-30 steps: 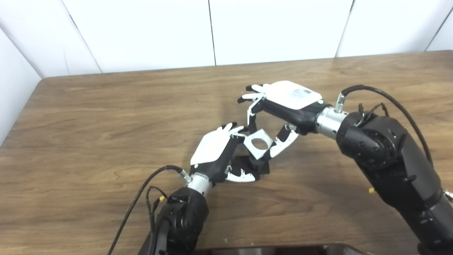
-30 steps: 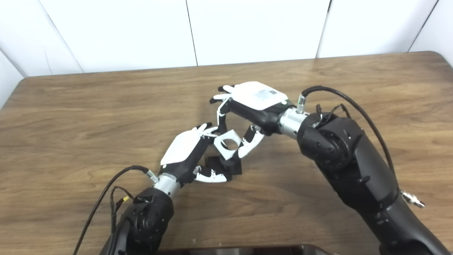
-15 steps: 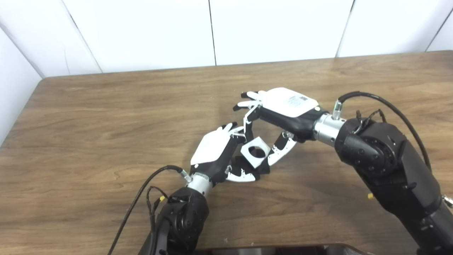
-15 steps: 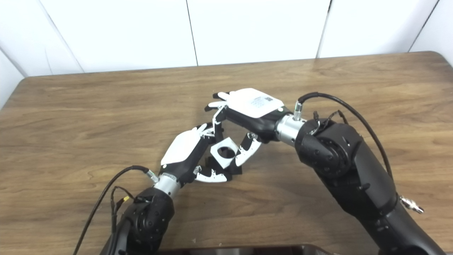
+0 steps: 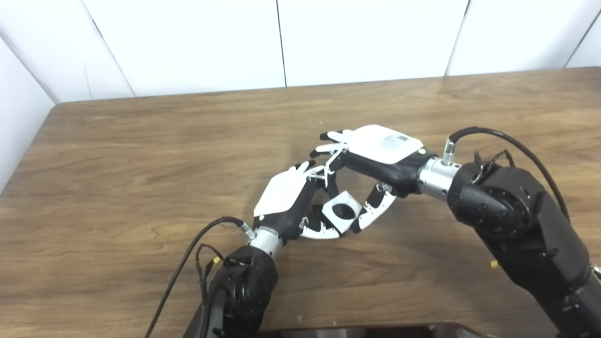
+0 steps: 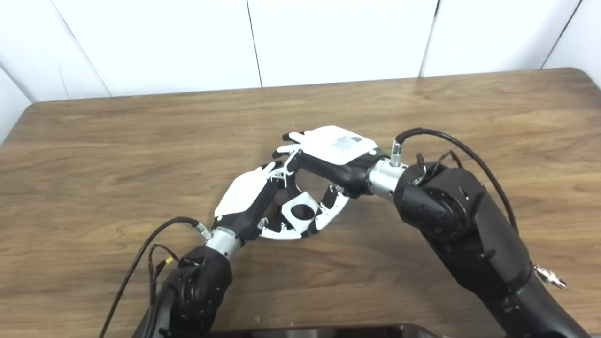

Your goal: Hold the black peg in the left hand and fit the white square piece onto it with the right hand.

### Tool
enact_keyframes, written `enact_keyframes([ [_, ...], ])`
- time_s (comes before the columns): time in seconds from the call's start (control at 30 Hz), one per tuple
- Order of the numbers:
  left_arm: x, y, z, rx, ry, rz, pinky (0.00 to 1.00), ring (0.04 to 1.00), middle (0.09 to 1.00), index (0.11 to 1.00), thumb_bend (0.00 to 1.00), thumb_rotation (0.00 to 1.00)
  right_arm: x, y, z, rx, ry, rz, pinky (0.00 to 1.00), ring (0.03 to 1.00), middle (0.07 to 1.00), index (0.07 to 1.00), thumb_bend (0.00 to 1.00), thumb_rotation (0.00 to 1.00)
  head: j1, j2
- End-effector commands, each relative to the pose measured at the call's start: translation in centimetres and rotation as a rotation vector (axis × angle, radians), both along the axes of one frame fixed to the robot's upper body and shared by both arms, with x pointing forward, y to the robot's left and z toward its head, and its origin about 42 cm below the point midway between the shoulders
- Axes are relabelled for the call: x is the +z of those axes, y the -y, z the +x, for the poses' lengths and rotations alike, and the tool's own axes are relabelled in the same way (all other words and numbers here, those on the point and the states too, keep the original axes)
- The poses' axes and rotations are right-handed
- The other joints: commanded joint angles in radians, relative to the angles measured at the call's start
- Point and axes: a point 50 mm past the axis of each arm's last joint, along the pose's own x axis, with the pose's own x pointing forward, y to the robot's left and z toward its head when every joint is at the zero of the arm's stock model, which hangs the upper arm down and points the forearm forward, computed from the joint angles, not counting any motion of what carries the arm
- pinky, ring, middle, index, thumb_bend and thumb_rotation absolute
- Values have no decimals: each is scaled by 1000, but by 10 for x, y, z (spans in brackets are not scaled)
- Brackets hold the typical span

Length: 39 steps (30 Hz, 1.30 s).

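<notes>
The white square piece (image 5: 342, 211) sits low over the black peg (image 5: 324, 217), which appears mostly hidden beneath it. The right hand (image 5: 375, 157) pinches the piece; the left hand (image 5: 287, 199) grips the peg's base on the table (image 5: 117, 188). Keep the hole centred and the piece level while pressing straight down.

A brown wood-grain table (image 5: 117, 155) with rounded corners is set against white wall panels (image 5: 366, 37); small pale specks are noted near its front edge.
</notes>
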Motion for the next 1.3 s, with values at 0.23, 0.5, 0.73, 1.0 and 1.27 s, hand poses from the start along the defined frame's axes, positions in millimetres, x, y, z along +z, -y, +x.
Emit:
enact_keyframes([
  [0.23, 13, 1, 6, 11, 63, -5, 1000, 985, 902, 489, 504, 87, 14, 6, 5, -6, 87, 6, 1000, 1000, 909, 491, 525, 147, -2, 1],
  [0.5, 13, 2, 5, 10, 58, -15, 1000, 987, 902, 489, 504, 87, 11, 7, 8, 22, 201, -10, 1000, 998, 903, 491, 525, 145, 0, 1],
  [0.73, 13, 2, 6, 9, 58, -7, 1000, 989, 904, 489, 505, 87, 11, 7, 9, 29, 240, -36, 1000, 1000, 908, 491, 525, 143, -2, -1],
  [1.0, 13, 4, 7, 9, 58, -6, 1000, 985, 901, 489, 505, 87, 9, 4, 6, 48, 245, -37, 1000, 1000, 904, 491, 525, 142, 0, 1],
  [1.27, 13, 4, 8, 6, 62, -5, 1000, 984, 902, 489, 505, 89, 7, -2, 3, 68, 233, -36, 1000, 1000, 904, 491, 525, 145, 2, 3],
])
